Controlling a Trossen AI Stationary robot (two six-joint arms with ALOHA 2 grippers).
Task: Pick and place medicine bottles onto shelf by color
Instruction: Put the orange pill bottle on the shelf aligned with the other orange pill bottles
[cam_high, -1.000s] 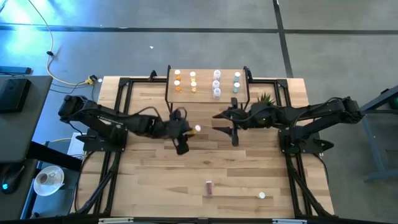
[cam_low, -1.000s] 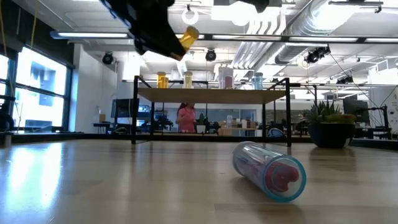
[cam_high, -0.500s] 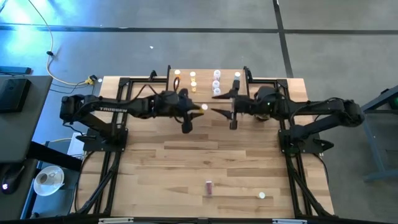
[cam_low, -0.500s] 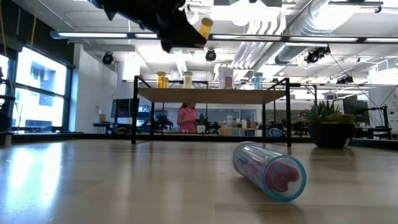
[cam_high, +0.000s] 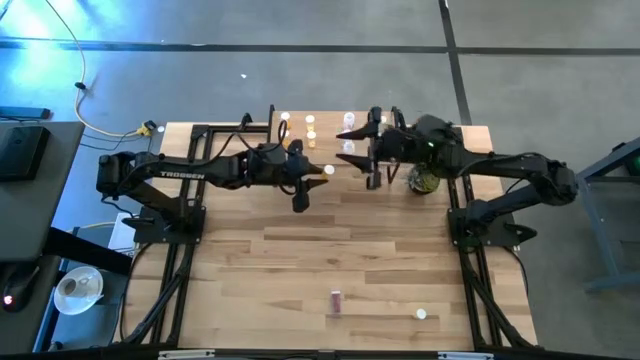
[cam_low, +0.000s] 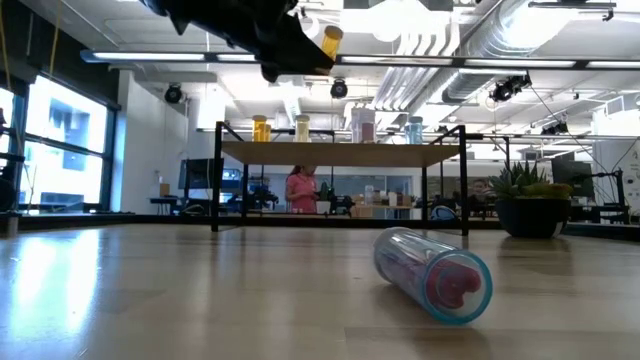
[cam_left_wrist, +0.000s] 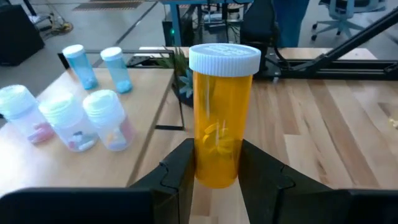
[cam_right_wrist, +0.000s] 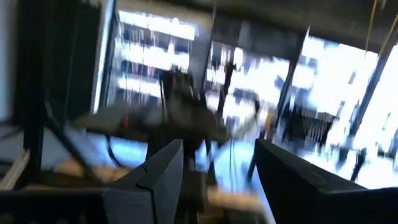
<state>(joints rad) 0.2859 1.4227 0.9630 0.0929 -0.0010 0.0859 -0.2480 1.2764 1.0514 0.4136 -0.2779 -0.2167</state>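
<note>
An orange medicine bottle (cam_left_wrist: 222, 118) with a white cap hangs in the air just near of the shelf (cam_high: 335, 148), with my left gripper (cam_high: 312, 178) shut on it. The low view shows the bottle (cam_low: 329, 43) high above the shelf's top (cam_low: 340, 152). Orange bottles (cam_high: 310, 124) stand on the shelf's left part; pale ones (cam_left_wrist: 68, 118) and blue ones (cam_left_wrist: 81, 65) stand on its right part. My right gripper (cam_high: 352, 148) hovers open over the shelf, nothing between its fingers (cam_right_wrist: 166, 169). A purple bottle (cam_high: 336, 299) lies on its side near the table's front. My left gripper pinches the orange bottle's lower part (cam_left_wrist: 214, 174) between its two fingers (cam_left_wrist: 180, 171), one on each side of the round wall. The fingers reach in from the table's left, slanting slightly down. The bottle is lifted clear and tilted, its cap (cam_low: 333, 33) uppermost.
A small potted plant (cam_high: 425, 180) stands right of the shelf, under my right arm. Another bottle with a white cap (cam_high: 421, 314) sits near the front right. The lying bottle (cam_low: 435, 275) fills the low view's foreground. Open plank table lies between the shelf and the front.
My left gripper has carried the orange bottle toward the far edge and a little right and up, swinging round toward the shelf, then stopped. My right gripper, still open, has gone toward the far edge over the shelf, rising and tipping upward.
</note>
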